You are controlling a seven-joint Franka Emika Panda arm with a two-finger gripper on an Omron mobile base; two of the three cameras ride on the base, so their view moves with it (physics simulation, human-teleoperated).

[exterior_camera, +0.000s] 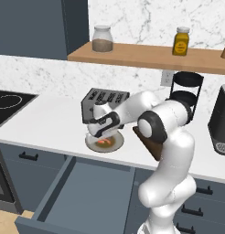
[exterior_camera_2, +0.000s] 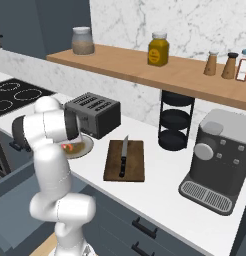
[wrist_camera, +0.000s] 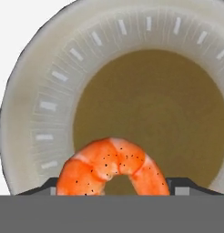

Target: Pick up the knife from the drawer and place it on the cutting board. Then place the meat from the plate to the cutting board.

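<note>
The gripper (exterior_camera: 101, 137) hangs low over the plate (exterior_camera: 115, 144), which sits at the front edge of the counter (exterior_camera: 50, 123) just in front of the toaster (exterior_camera_2: 92, 114). In the hand view the meat (wrist_camera: 113, 167) lies on the plate's (wrist_camera: 36, 109) brownish centre, between the finger tips; whether the jaws are closed on it or only flank it I cannot tell. The knife (exterior_camera_2: 123, 156) lies lengthwise on the cutting board (exterior_camera_2: 137, 165), blade toward the wall, handle toward the front edge. The board lies beside the plate, between it and the coffee machine (exterior_camera_2: 215, 160). The drawer (exterior_camera: 82, 196) stands pulled open below the counter's front edge.
</note>
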